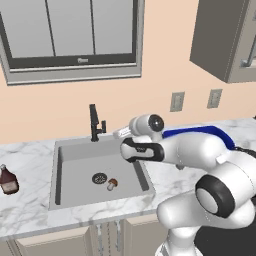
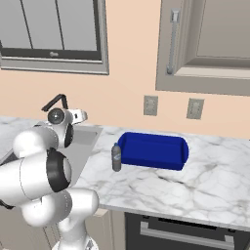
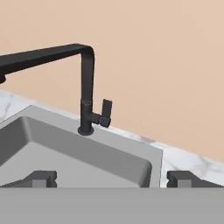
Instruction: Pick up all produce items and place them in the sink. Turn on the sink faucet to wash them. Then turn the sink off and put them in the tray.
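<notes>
A small mushroom [image 1: 112, 184] with a brown cap lies on the floor of the grey sink [image 1: 70, 160], right beside the round drain [image 1: 99, 178]. The black sink faucet [image 3: 86, 100] stands at the sink's back rim, its side lever [image 3: 106, 113] pointing right and its spout reaching left. No water runs from it. My gripper [image 3: 111, 180] hovers over the sink's back right part, facing the faucet from a short distance, open wide and holding nothing. The blue tray [image 2: 152, 150] sits on the counter right of the sink.
A brown glass bottle [image 1: 7, 180] stands on the marble counter left of the sink. A grey bottle [image 2: 116, 157] stands just left of the tray. Wall outlets [image 2: 150, 105] and an upper cabinet [image 2: 210, 44] are behind and above the counter.
</notes>
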Controlling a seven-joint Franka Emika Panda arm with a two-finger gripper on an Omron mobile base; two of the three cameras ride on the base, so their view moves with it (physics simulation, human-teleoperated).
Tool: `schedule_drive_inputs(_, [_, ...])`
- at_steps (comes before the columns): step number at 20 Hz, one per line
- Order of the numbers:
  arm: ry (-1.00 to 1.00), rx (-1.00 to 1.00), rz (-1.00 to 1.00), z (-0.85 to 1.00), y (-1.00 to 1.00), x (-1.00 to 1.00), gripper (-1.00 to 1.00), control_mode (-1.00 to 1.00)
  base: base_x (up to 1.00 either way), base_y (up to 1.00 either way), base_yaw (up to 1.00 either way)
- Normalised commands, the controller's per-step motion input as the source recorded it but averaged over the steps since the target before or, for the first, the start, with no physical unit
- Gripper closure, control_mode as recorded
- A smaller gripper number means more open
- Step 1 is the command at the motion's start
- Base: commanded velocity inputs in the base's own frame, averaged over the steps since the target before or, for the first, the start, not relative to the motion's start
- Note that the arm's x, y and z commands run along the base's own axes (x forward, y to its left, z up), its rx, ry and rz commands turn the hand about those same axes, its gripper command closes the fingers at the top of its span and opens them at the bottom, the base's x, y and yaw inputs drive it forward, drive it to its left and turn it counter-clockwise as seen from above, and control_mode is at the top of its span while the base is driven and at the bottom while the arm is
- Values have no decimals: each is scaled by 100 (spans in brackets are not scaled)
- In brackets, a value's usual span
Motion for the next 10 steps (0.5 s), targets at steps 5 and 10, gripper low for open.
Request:
schedule_drive_inputs(5, [0, 0, 1, -12, 4, 12, -100, -100, 0, 0, 0])
schedule_drive_inputs(10, [0, 0, 0, -1, 0, 1, -100, -100, 0, 0, 0])
